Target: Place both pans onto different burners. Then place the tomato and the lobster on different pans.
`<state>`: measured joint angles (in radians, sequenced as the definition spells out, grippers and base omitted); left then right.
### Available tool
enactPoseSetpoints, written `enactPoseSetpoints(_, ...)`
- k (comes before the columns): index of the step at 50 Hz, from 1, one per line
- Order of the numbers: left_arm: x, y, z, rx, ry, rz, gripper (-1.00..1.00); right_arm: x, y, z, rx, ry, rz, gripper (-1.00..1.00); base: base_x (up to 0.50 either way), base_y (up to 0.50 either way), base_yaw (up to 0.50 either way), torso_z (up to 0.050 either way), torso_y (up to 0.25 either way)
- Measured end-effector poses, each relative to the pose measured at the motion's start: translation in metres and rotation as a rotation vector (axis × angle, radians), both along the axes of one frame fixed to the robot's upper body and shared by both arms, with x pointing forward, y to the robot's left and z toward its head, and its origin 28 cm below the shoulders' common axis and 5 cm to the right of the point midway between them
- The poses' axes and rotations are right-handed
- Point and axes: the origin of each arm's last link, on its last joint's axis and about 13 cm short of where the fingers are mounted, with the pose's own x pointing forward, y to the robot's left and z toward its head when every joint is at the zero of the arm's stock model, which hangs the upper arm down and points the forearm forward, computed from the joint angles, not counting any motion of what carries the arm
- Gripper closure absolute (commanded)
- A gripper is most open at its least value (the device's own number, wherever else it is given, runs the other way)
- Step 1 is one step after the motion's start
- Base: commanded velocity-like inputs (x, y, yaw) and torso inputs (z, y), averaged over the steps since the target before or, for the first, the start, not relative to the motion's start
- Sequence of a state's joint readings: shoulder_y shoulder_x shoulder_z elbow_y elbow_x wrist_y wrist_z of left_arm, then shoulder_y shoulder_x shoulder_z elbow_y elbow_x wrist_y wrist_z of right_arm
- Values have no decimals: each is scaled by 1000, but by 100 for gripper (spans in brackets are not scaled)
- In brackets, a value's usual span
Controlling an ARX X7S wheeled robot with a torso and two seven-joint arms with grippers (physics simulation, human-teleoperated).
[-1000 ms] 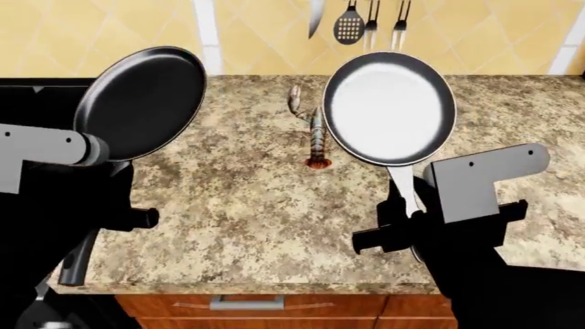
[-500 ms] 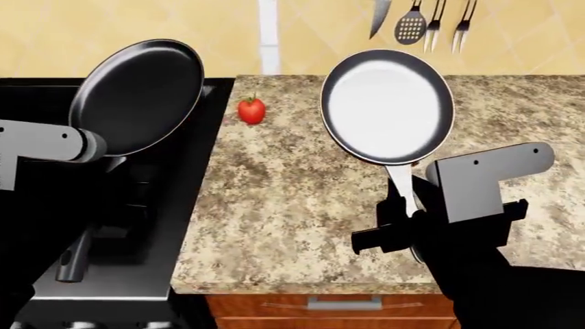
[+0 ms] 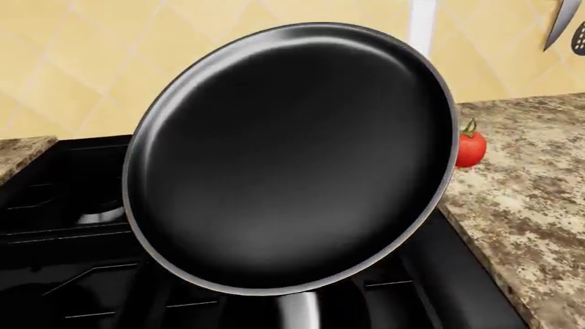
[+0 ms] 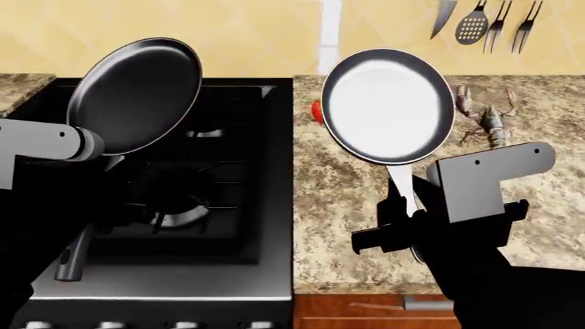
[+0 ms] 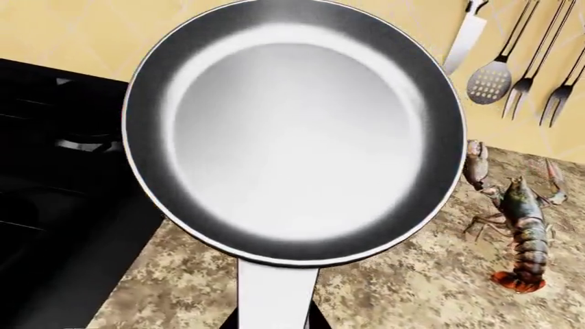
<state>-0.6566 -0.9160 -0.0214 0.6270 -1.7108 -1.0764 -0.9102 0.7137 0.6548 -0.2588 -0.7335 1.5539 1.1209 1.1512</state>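
Observation:
I hold both pans up, tilted toward the camera. My left gripper is shut on the handle of the matte black pan, which hangs over the black stove. My right gripper is shut on the pale handle of the glossy grey pan, over the counter just right of the stove. Burners show under the grates. The tomato sits on the counter by the stove; in the head view only its edge shows behind the glossy pan. The lobster lies far right on the counter.
The speckled granite counter runs right of the stove, with a short piece to its left. A knife and utensils hang on the yellow tiled wall behind. The stove's front edge and knobs lie at the bottom of the head view.
The head view has swung left: the stove now fills the centre-left, the lobster is back in view at right, and the tomato has slipped behind the glossy pan. Both pans keep their place.

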Motion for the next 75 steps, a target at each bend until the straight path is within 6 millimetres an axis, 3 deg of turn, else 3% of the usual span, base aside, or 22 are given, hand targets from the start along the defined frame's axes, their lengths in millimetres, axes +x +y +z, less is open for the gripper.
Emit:
enactPoseSetpoints(41, 2, 0, -3, -3, 10, 6, 100, 0, 1, 1, 2, -1, 0, 100, 0, 500, 0, 1, 4)
enactPoseSetpoints(75, 4, 0, -5, 1, 15, 14, 100, 2, 0, 2, 23, -12, -11, 100, 59, 17, 0, 1, 4)
